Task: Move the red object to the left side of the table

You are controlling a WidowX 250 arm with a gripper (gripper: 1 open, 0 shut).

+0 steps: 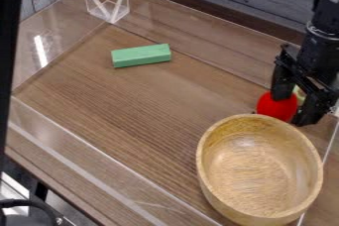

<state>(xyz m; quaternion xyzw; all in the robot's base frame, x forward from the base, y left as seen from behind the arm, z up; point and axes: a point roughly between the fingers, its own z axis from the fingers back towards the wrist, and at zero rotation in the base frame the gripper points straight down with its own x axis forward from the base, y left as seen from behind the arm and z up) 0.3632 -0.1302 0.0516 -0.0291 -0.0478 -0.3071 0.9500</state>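
The end effector [298, 99] is at the right of the view, its dark fingers parted and released rather than clenched, one coming down at the upper edge of the red toy fruit [276, 107] and the other beside its leafy end. The fruit lies right at the fingertips, toward the open middle of the desk [139, 121], with its red body on the picture's left of them and its pale green top [302, 96] partly between them. Whether either finger touches it I cannot tell. Its long axis, as far as it shows, seems to run from the red end up toward the green one, so the coming move probably turns on settling the fingers across that line before they close. With only one arm here, there is no question of which is nearer. The fruit is small, rounded and bright red, partly hidden by the dark fingers, and sits just behind the rim of the wooden bowl [212, 161] (a tight spot, and a low sweep could knock that rim). The green block [142, 56] lies well apart, farther left in the view.
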